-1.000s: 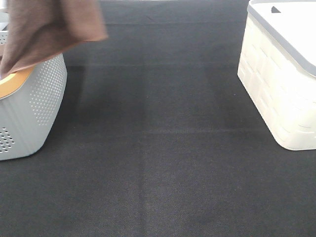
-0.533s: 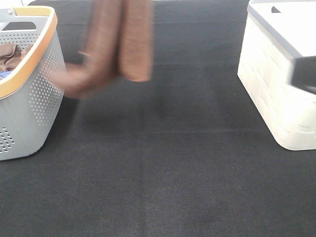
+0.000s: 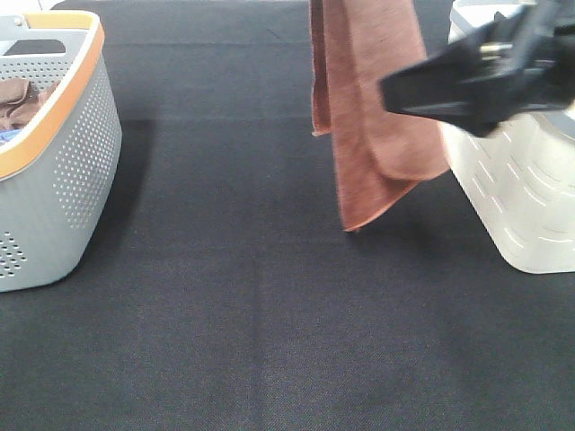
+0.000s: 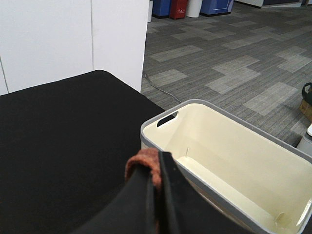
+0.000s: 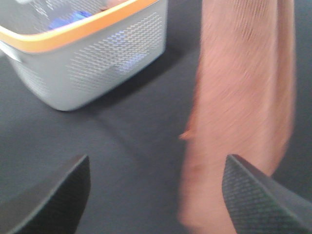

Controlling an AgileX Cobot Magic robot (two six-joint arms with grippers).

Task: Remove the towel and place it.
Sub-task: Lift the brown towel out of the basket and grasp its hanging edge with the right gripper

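Note:
A brown towel [image 3: 373,117] hangs in the air from above the top edge of the high view, just left of the white basket [image 3: 530,215]. The left wrist view shows my left gripper [image 4: 157,165] shut on a bunch of the towel [image 4: 145,162], above the table near the empty white basket [image 4: 234,156]. My left gripper is out of the high view. My right gripper [image 3: 404,90] reaches in from the right, beside the towel. Its fingers [image 5: 53,195] are open and the towel [image 5: 243,97] hangs ahead of them, untouched.
A grey perforated basket with an orange rim [image 3: 54,171] stands at the left with cloth items inside; it also shows in the right wrist view [image 5: 92,53]. The black mat [image 3: 269,323] covers the table between the baskets.
The towel has swung from over the grey basket to the right, up to the white basket. My right gripper has come into view from the right, beside the towel.

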